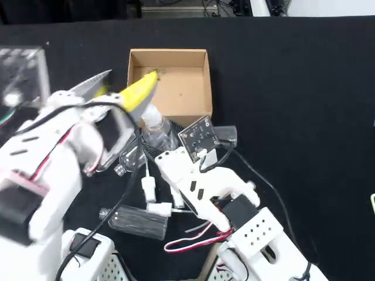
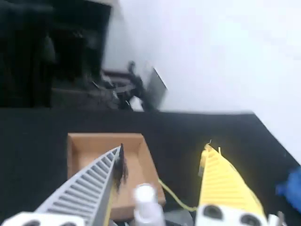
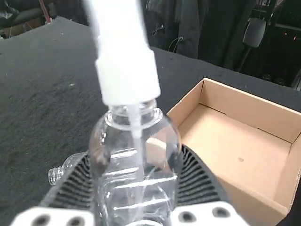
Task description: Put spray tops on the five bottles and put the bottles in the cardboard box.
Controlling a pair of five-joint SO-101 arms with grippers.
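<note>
one light-looking, thin-walled bottle (image 3: 134, 146) is pinched in my right gripper (image 3: 134, 193); i'd take its stiff spray top (image 3: 127, 75) by the collar with my wide-open, empty left gripper (image 2: 162, 160).

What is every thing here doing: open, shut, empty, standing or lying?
Brown cardboard box: open-topped, empty.
Clear plastic bottle with white spray top: upright, gripped.
Right end effector: shut on that bottle.
Left end effector: open, holding nothing.
Clear capless plastic bottle: lying on its side.
</note>
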